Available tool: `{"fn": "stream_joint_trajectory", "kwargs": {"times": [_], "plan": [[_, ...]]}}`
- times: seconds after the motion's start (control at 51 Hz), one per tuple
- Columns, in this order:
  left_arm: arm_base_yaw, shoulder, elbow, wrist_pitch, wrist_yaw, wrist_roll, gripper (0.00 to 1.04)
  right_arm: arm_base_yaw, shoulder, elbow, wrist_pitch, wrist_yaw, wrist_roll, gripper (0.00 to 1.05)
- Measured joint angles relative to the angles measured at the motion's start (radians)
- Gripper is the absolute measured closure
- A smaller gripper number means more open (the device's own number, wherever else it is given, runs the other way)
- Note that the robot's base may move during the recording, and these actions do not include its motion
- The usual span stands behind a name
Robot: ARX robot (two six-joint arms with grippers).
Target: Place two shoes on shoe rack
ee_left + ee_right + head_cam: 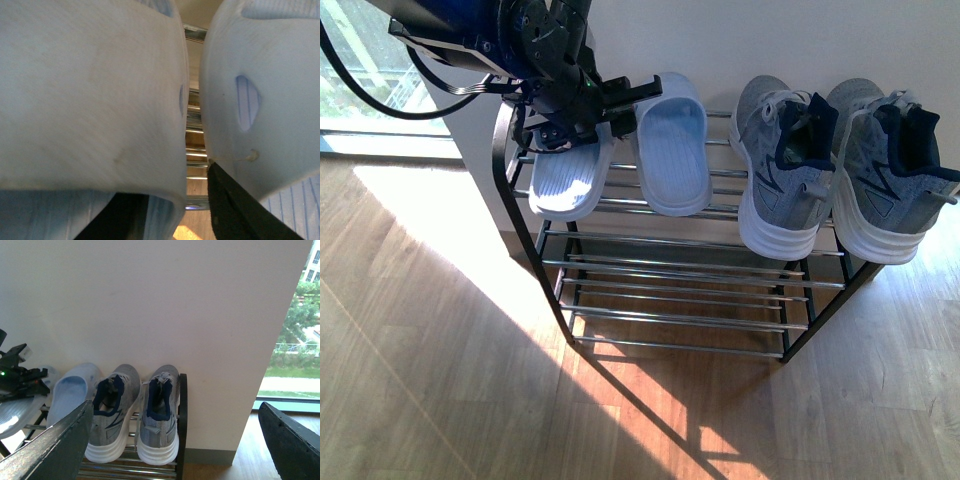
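The black shoe rack (pixel 680 270) stands against the wall. On its top tier lie two pale blue slides, the left slide (pixel 570 175) and the right slide (pixel 672 150), and beside them two grey sneakers, one (pixel 782 165) next to the other (pixel 888 170). My left gripper (pixel 595 115) is open over the left slide's strap. In the left wrist view the left slide (pixel 90 100) and right slide (pixel 270 75) fill the frame. One dark finger (pixel 115 220) sits under the strap, the other finger (pixel 240 210) against the right slide. My right gripper (pixel 175 450) is open, well back from the sneakers (pixel 112 410).
A white wall (pixel 770 40) backs the rack and a window (pixel 360 70) lies to its left. Wood floor (pixel 440 380) spreads in front. The lower tiers (pixel 680 320) hold nothing. In the right wrist view a second window (pixel 295 350) shows past the wall's corner.
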Motion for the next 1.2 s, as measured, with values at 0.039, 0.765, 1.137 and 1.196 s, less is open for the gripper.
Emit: {"fn": "stream_joint_trajectory", "kwargs": {"times": [0.039, 0.765, 1.137, 1.196], "plan": [[-0.003, -0.008, -0.016, 0.020, 0.004, 0.000, 0.62, 0.000, 0.000, 0.000, 0.000, 0.000, 0.000, 0.09], [-0.079, -1.006, -1.051, 0.409, -0.587, 0.029, 0.09, 0.000, 0.000, 0.000, 0.000, 0.000, 0.000, 0.09], [0.044, -1.379, -1.510, 0.916, -0.381, 0.320, 0.47, 0.000, 0.000, 0.000, 0.000, 0.000, 0.000, 0.09], [0.115, -1.506, -1.598, 0.901, -0.332, 0.407, 0.90, 0.000, 0.000, 0.000, 0.000, 0.000, 0.000, 0.09]]}}
